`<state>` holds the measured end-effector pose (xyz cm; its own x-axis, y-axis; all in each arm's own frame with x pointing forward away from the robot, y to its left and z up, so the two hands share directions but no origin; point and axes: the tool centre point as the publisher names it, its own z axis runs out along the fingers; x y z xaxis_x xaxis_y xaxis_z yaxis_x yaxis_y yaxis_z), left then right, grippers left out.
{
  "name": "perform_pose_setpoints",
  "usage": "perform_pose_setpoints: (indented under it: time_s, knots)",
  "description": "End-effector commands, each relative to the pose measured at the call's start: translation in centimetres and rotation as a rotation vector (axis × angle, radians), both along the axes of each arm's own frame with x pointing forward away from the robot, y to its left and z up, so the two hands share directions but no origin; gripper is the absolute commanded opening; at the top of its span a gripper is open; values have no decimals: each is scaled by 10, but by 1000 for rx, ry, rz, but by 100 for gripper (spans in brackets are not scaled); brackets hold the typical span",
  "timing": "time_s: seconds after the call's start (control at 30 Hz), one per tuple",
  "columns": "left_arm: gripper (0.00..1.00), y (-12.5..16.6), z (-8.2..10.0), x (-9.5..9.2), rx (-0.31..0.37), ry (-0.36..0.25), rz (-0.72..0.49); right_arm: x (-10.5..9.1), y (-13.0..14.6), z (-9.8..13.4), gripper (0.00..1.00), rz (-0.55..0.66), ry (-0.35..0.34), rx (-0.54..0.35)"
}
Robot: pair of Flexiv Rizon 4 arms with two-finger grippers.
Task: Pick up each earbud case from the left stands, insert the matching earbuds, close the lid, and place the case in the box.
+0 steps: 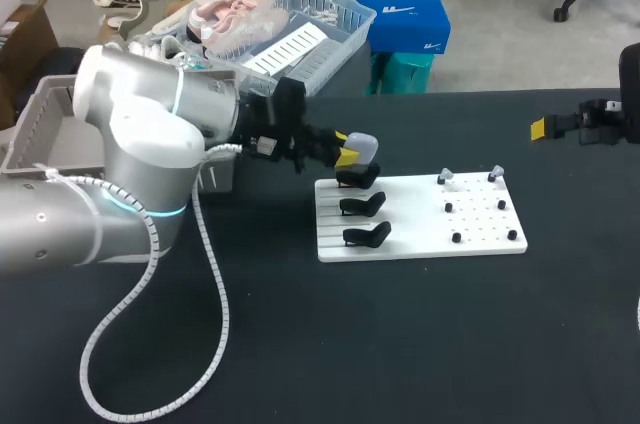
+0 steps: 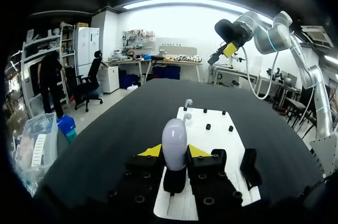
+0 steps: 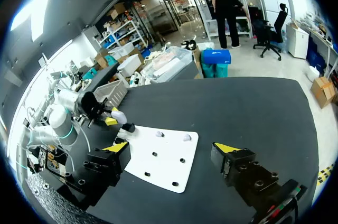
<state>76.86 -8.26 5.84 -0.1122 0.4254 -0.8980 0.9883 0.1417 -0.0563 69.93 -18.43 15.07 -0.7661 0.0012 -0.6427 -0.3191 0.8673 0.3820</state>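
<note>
A pale grey earbud case (image 1: 363, 147) stands upright at the farthest of three black stands (image 1: 357, 178) on the left side of a white board (image 1: 420, 239). My left gripper (image 1: 345, 153) is shut on the earbud case (image 2: 174, 139), its yellow fingertips (image 2: 151, 151) pressing it from both sides. The stand (image 2: 174, 179) lies right under the case, and I cannot tell whether they touch. Two small white earbuds (image 1: 446, 176) sit on pegs at the board's far right. My right gripper (image 3: 173, 150) hangs open and empty above the table to the right of the board, far from the case (image 3: 119, 114).
The two nearer stands (image 1: 366, 235) are bare. Several black pegs (image 1: 457, 237) dot the board's right half. A grey box (image 1: 40, 129) sits at the table's far left, behind my left arm. That arm's white cable (image 1: 150, 364) loops over the near left of the table.
</note>
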Motion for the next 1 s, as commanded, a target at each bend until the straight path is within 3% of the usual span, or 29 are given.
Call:
perform_pose_setpoints:
  time_s: [0.03,0.33,0.73,1.0]
  knots:
    - [0,7,16,-28,14,-39,26,0,0,0,100,1,0,0]
    - [0,0,41,-51,-5,-62,116,22,42,-17,100,156,16,-8]
    - [0,-18,51,-50,-10,-62,161,27,126,-16,100,350,55,-97]
    - [0,-26,55,-44,-21,-74,145,21,159,-14,100,438,66,-115]
